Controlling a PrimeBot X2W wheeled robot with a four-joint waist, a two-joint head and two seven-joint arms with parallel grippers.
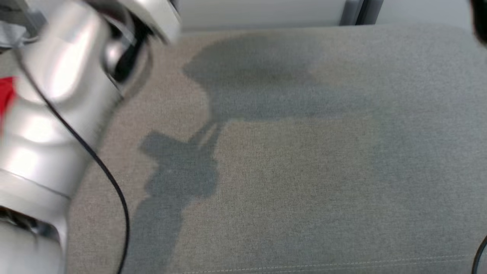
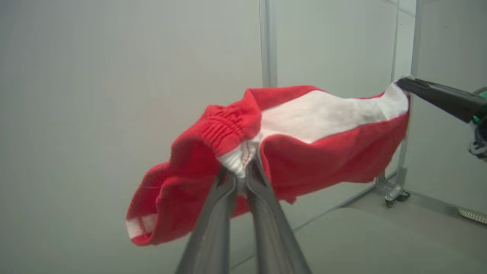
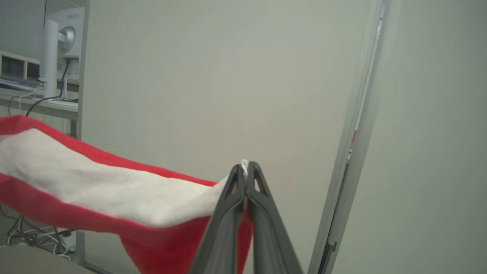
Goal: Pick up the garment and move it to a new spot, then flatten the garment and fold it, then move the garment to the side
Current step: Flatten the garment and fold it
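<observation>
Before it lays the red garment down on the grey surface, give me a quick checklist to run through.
1. Left tool shut on the garment at its elastic waistband: ok.
2. Right tool shut on the white edge at the other end: ok.
3. Garment hanging in the air between both tools: ok.
4. Garment spread flat: not ok; it is bunched and sagging near the left tool.
5. Grey surface smooth for landing: ok.
6. Garment's height above the surface: cannot tell.
</observation>
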